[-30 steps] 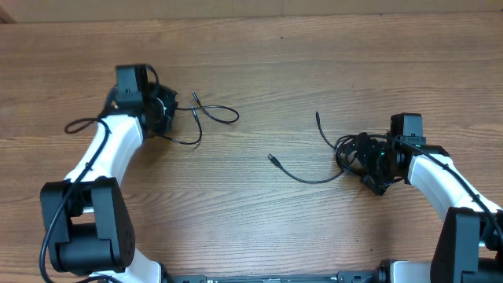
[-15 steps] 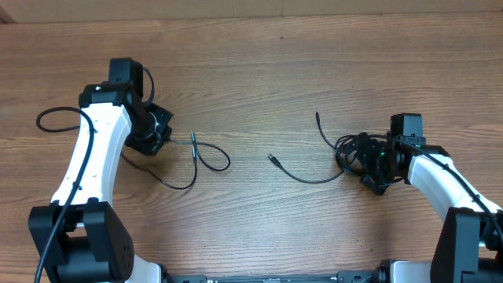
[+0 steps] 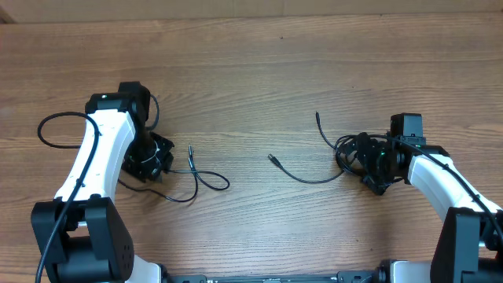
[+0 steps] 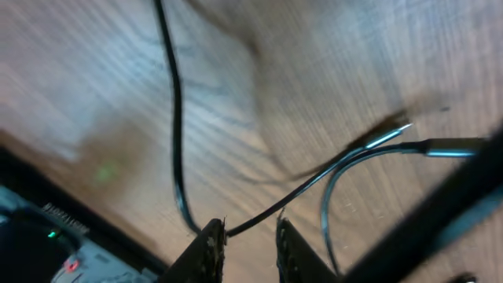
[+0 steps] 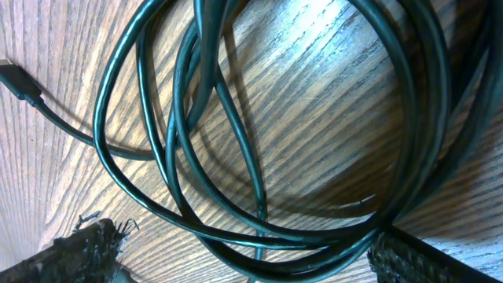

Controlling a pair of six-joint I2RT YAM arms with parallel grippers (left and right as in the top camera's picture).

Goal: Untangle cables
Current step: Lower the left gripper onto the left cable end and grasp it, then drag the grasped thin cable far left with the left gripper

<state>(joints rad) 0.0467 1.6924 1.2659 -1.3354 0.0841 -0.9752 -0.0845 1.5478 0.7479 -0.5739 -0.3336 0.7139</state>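
Observation:
A thin black cable (image 3: pixel 198 178) lies in a loop at the left, its plug tip near my left gripper (image 3: pixel 155 159). In the left wrist view this cable (image 4: pixel 314 182) runs in between the slightly open fingers of the left gripper (image 4: pixel 247 245), which is letting go of it. A coil of tangled black cables (image 3: pixel 351 152) lies at the right. One strand (image 3: pixel 306 178) trails left from it to a plug and another end (image 3: pixel 317 117) points up. My right gripper (image 3: pixel 371 163) sits on the coil. In the right wrist view its fingers (image 5: pixel 255 253) are wide apart around the coil's loops (image 5: pixel 236 141).
A thicker black wire (image 3: pixel 55 126) loops off the left arm onto the wooden table (image 3: pixel 259 71). The arm bases stand at the front left and front right corners.
My left gripper has moved toward the table's front, dragging the looped cable with it away from the coil. The right arm and the coil have not moved.

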